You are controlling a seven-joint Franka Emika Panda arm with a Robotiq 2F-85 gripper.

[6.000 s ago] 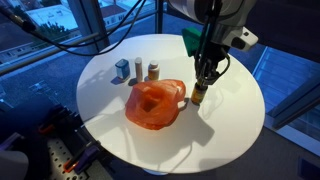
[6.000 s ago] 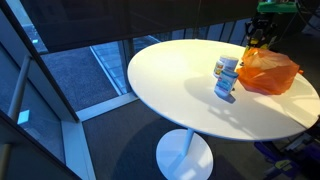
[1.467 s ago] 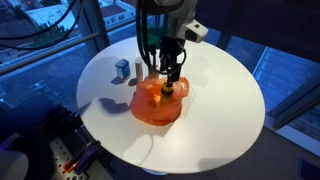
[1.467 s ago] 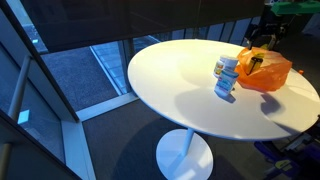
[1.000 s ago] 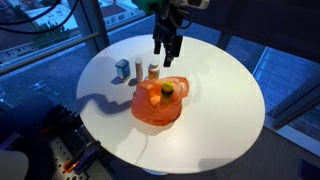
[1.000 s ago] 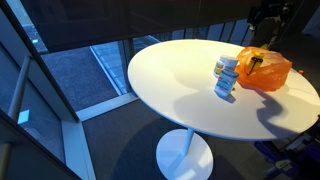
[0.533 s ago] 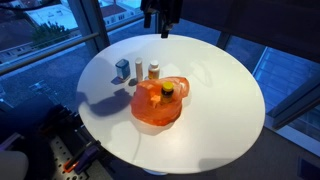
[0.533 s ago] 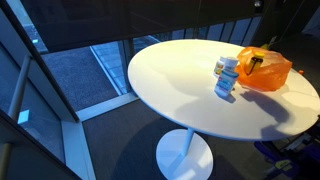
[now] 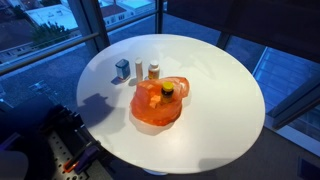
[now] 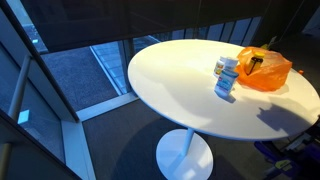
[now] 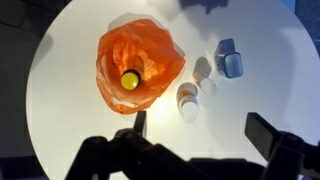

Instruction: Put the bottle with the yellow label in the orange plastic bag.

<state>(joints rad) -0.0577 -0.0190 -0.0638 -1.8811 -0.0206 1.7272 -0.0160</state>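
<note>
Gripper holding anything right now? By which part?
Nothing held. The gripper is open and empty; the yellow-label bottle sits inside the orange plastic bag.

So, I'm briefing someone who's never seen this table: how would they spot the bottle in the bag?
On the round white table, find the orange plastic bag. The bottle sits inside it, yellow-labelled; the two white-capped bottles nearby stand outside on bare tabletop.

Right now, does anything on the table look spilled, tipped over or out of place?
Nothing stands out. The bottle sits cap-up inside the bag. Beside the bag, the two small bottles and the blue container stand upright. No spill shows on the table.
</note>
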